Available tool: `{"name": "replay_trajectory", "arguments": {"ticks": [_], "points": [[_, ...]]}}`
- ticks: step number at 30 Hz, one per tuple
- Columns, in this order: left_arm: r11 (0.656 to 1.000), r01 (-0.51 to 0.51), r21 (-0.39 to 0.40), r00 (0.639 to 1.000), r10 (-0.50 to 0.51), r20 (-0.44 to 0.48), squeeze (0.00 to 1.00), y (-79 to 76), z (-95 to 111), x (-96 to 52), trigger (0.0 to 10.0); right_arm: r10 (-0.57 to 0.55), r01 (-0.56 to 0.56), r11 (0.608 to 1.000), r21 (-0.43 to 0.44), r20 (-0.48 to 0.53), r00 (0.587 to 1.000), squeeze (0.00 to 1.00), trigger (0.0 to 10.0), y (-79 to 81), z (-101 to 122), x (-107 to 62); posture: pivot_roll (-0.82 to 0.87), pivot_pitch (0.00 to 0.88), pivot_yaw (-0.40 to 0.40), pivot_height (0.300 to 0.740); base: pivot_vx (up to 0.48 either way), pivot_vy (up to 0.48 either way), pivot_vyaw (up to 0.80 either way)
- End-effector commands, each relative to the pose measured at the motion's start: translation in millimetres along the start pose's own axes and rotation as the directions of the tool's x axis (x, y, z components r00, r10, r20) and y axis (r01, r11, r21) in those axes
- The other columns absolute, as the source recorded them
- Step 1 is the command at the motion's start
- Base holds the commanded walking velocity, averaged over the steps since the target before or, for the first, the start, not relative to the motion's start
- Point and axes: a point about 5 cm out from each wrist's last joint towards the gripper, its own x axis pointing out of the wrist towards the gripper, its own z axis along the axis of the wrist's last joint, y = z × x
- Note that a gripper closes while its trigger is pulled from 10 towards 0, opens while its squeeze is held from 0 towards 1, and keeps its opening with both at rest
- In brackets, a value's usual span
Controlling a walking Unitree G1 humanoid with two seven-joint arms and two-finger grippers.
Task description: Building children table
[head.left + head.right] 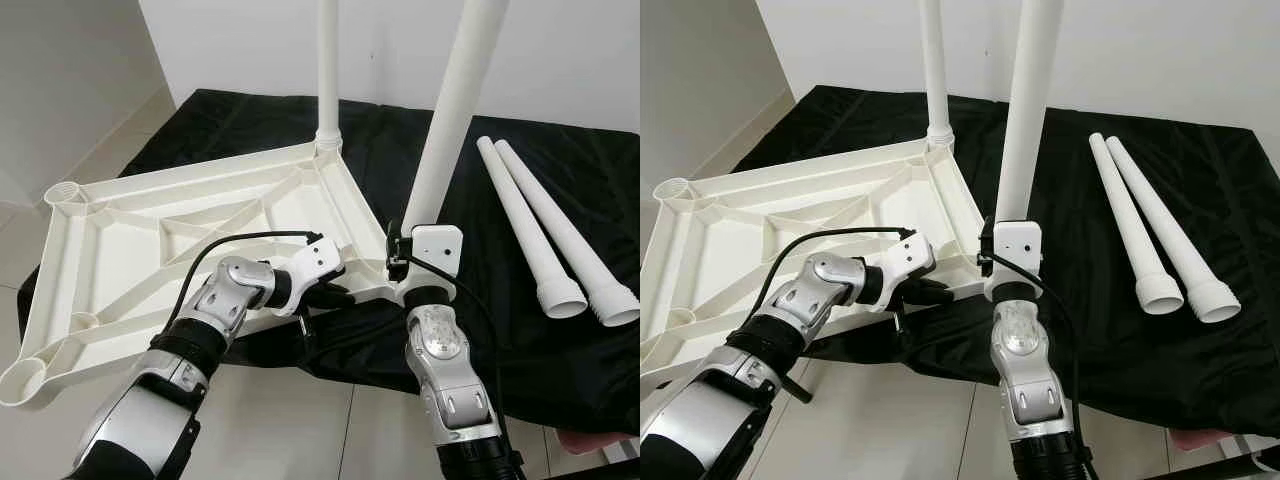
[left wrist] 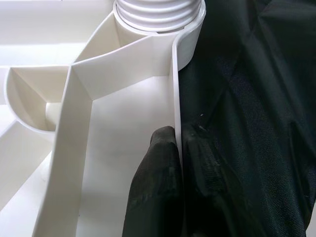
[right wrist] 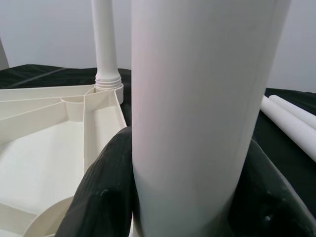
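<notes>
Right gripper point(image 3: 185, 197) clamps an upright leg point(image 1: 452, 120) at the tabletop's point(image 1: 130, 240) near corner; left gripper point(image 2: 178, 168) pinches its rim.

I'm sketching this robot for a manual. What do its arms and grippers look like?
Both arms are silver metal segments with black joint bands. Each wrist carries a white blocky housing with a thin black cable looping off it. The left gripper and right gripper each have black, matte, rounded fingers.

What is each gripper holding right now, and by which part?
The right gripper clasps the upright table leg near its lower end, just above the corner socket. The left gripper pinches the tabletop by its side rim, close to that corner.
</notes>
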Motion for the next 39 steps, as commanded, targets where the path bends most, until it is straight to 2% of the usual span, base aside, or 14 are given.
{"name": "replay_trajectory", "arguments": {"ticks": [1,14,23,33,34,35,39], "points": [[0.997,-0.078,-0.024,0.995,0.079,0.062,0.0,5.3,2.9,-7.0,10.0,-0.085,0.076,0.995,-0.061,-0.172,0.981,0.0,10.0,-16.5,-36.1,-9.7,-0.15,0.152,0.081,0.74,0.0,0.0,0.0],[0.997,-0.073,-0.029,0.991,0.075,0.112,0.0,-1.5,13.1,-3.2,10.0,-0.242,0.229,0.969,-0.092,-0.162,0.957,0.0,10.0,-23.1,-37.2,-6.8,-0.14,0.143,0.072,0.74,0.0,0.0,0.0],[0.997,-0.078,-0.028,0.991,0.081,0.111,0.0,-0.6,14.9,-5.2,10.0,-0.263,0.254,0.964,-0.079,-0.162,0.951,0.0,10.0,-8.7,-35.4,-6.6,-0.13,0.147,0.071,0.74,0.0,0.0,0.0],[0.997,-0.075,-0.028,0.991,0.078,0.107,0.0,-1.7,14.9,-5.7,10.0,-0.266,0.261,0.964,-0.055,-0.155,0.951,0.0,10.0,-7.3,-32.9,-6.9,-0.14,0.148,0.07,0.74,0.0,0.0,0.0],[0.997,-0.076,-0.027,0.991,0.079,0.106,0.0,-1.5,14.9,-5.8,10.0,-0.267,0.261,0.964,-0.058,-0.149,0.952,0.11,10.0,-8.5,-32.6,-6.8,-0.14,0.148,0.07,0.74,0.0,0.0,0.0],[0.997,-0.077,-0.026,0.991,0.079,0.106,0.0,-1.6,14.8,-5.6,10.0,-0.27,0.264,0.963,-0.062,-0.144,0.952,1.0,10.0,-9.5,-32.5,-6.9,-0.14,0.148,0.071,0.74,0.0,0.0,0.0],[0.997,-0.076,-0.027,0.991,0.079,0.106,0.0,-1.7,15.1,-5.3,10.0,-0.262,0.256,0.965,-0.056,-0.142,0.955,1.0,10.0,-10.3,-32.4,-6.6,-0.14,0.147,0.069,0.74,0.0,0.0,0.0]]}}
